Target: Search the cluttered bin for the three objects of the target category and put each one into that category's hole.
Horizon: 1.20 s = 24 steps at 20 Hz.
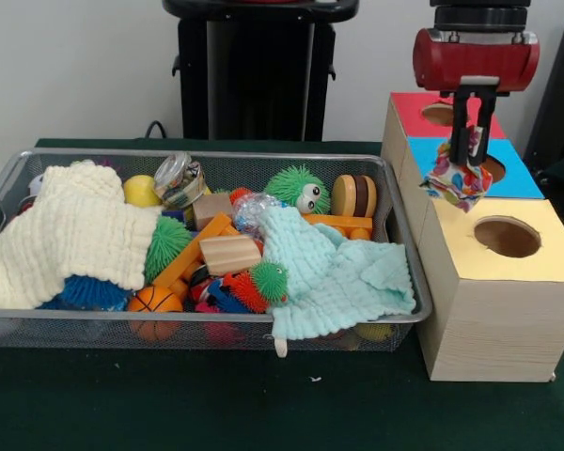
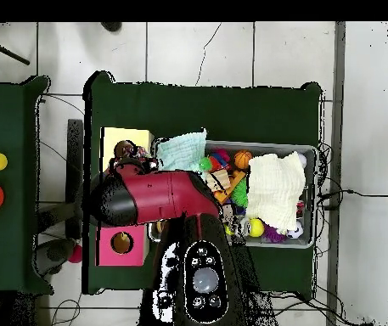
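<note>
My gripper [image 1: 467, 160] is shut on a knotted ball of multicoloured patterned fabric [image 1: 458, 182] and holds it in the air above the yellow-topped box. The yellow box's round hole [image 1: 507, 236] lies open, in front and slightly right of the ball. The silver wire-mesh bin [image 1: 38, 158] stands left of the boxes, full of toys and cloths. In the overhead view my red arm [image 2: 159, 197] covers the blue box; the bin [image 2: 312, 153] and the yellow top [image 2: 112, 140] show. No other fabric balls show.
The bin holds a cream cloth [image 1: 75, 235], a mint cloth [image 1: 334, 272], a green spiky ball with eyes [image 1: 298, 190], wooden blocks, a small basketball [image 1: 155, 301] and other toys. A red-topped box [image 1: 415, 108] stands behind the blue one [image 1: 522, 178].
</note>
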Tool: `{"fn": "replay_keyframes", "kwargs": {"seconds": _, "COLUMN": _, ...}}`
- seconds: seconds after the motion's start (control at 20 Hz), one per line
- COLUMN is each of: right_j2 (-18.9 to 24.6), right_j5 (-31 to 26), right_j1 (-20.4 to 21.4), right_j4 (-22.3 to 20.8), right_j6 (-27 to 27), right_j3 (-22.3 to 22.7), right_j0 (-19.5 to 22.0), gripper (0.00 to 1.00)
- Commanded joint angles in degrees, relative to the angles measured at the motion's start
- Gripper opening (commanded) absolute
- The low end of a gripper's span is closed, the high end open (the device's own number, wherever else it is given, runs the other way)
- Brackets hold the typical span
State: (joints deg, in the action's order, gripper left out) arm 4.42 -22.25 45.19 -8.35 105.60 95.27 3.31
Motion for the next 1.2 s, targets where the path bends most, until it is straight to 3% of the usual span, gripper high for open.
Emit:
{"fn": "replay_keyframes", "kwargs": {"seconds": 0.05, "right_j2": -3.05, "right_j5": 1.71, "right_j1": -4.17, "right_j4": 2.99, "right_j6": 13.38, "right_j3": -1.05, "right_j0": -0.30, "gripper": 0.00}}
{"fn": "replay_keyframes", "kwargs": {"seconds": 0.6, "right_j2": -6.31, "right_j5": 6.80, "right_j1": -7.05, "right_j4": 5.05, "right_j6": 14.80, "right_j3": -0.95, "right_j0": -2.78, "gripper": 0.00}}
{"fn": "replay_keyframes", "kwargs": {"seconds": 1.2, "right_j2": -11.65, "right_j5": 2.53, "right_j1": -8.01, "right_j4": 9.61, "right_j6": 14.65, "right_j3": -3.91, "right_j0": -8.01, "gripper": 0.00}}
